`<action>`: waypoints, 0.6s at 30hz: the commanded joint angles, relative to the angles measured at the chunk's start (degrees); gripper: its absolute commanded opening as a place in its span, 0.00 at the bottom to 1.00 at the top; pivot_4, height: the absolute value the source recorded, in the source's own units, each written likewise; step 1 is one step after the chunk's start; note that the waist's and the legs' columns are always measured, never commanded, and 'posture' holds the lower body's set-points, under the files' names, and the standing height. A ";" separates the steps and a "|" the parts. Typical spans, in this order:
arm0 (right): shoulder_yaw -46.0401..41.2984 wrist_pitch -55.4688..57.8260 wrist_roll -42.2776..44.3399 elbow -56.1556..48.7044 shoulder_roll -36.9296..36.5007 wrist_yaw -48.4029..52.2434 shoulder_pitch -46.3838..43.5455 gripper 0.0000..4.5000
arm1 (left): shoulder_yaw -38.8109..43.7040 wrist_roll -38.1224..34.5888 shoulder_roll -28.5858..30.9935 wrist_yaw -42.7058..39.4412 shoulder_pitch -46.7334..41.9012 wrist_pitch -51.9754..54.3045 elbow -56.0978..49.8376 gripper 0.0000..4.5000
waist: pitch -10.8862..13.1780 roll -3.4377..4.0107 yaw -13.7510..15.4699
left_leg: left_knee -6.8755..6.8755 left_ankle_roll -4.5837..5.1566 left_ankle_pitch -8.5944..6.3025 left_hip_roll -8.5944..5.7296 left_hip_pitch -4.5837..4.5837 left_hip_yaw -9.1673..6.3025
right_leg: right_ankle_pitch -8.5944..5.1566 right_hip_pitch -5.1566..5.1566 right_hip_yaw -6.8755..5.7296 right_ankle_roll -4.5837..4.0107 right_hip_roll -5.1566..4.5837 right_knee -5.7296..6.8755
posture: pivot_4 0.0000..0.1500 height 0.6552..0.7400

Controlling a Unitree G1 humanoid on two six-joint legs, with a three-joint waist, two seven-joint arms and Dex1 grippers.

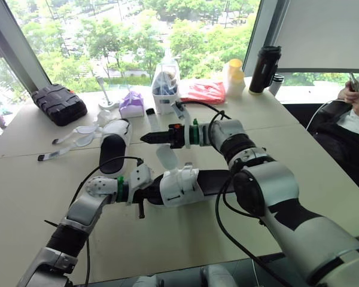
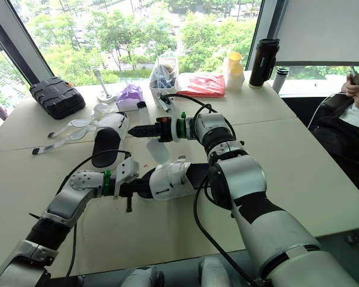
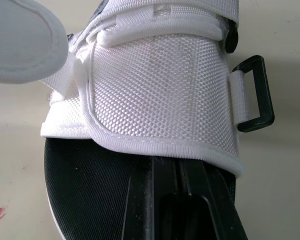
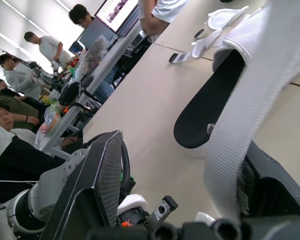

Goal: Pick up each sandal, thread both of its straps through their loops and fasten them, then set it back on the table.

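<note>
In the left eye view, the sandal (image 1: 179, 186) sits at the centre of the frame, held just above the table (image 1: 299, 143). The left gripper (image 1: 149, 194) comes in from the lower left and is clamped on the sandal's end, probably to steady it so that the other arm can work a strap. The right gripper (image 1: 148, 138) points toward the left of the frame just above it, with a white strap (image 1: 166, 156) running past its tip. It does not grip that strap yet. A second sandal (image 1: 112, 149) lies flat on the table in the centre left, with its straps trailing loose toward the left edge; it looks unfastened.

In the left wrist view, the sandal's wide white woven band spans the middle of the frame over a black footbed at the lower left. A black loop (image 3: 255, 95) hangs empty at the right on a short white tab, so one strap at least is judged not yet threaded. A rounded white strap end lies free at the upper left.

In the right wrist view, the white strap climbs from the lower centre to the upper right. The second sandal's black footbed lies behind it on the table.
</note>
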 commanded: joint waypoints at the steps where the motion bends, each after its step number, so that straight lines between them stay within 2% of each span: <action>1: -1.08 -0.14 1.40 -1.32 -0.38 1.21 -2.60 0.36 | -1.38 2.54 0.23 0.91 1.13 0.84 2.29 0.00 | 0.00 0.00 0.00 | 0.00 0.00 0.00 0.00 0.00 0.00 | 0.00 0.00 0.00 0.00 0.00 0.00 | 1.00 1.00; 4: -1.22 0.06 1.54 -1.68 -0.56 1.70 -2.76 0.05 | -1.51 2.58 0.04 0.95 1.03 0.83 2.35 0.00 | 0.00 0.00 0.01 | 0.00 0.00 0.00 0.00 0.00 0.01 | 0.00 0.00 0.00 0.00 0.00 0.00 | 1.00 1.00; 5: -1.28 0.19 1.66 -1.89 -0.70 1.96 -2.85 0.02 | -1.57 2.62 -0.08 0.98 0.92 0.80 2.45 0.00 | 0.00 0.00 0.02 | 0.00 0.00 0.00 0.00 0.00 0.00 | 0.00 0.00 0.01 0.00 0.00 0.00 | 1.00 1.00; 12: 1.18 2.71 1.97 -7.70 -2.45 7.16 -2.19 0.02 | -1.73 2.63 -0.58 0.83 0.57 0.87 2.85 0.00 | 0.00 0.00 0.14 | 0.04 0.00 0.00 -0.03 -0.04 -0.01 | 0.00 0.00 0.01 0.00 -0.02 0.01 | 1.00 1.00; 15: 6.55 5.10 1.88 -21.66 -4.01 10.39 4.19 0.02 | -1.69 2.39 -0.72 0.77 0.52 1.36 3.01 0.00 | 0.00 -0.01 0.20 | 0.05 0.00 0.00 -0.03 -0.06 -0.03 | 0.00 -0.02 0.00 0.00 -0.01 0.01 | 1.00 1.00; 18: 11.16 9.81 4.34 -42.15 -6.49 10.96 14.52 0.02 | -1.20 1.69 -1.23 0.95 0.50 1.97 2.95 0.00 | -0.01 -0.02 0.34 | 0.09 0.00 0.00 -0.05 -0.13 -0.06 | -0.01 -0.04 -0.01 0.01 -0.06 0.03 | 1.00 1.00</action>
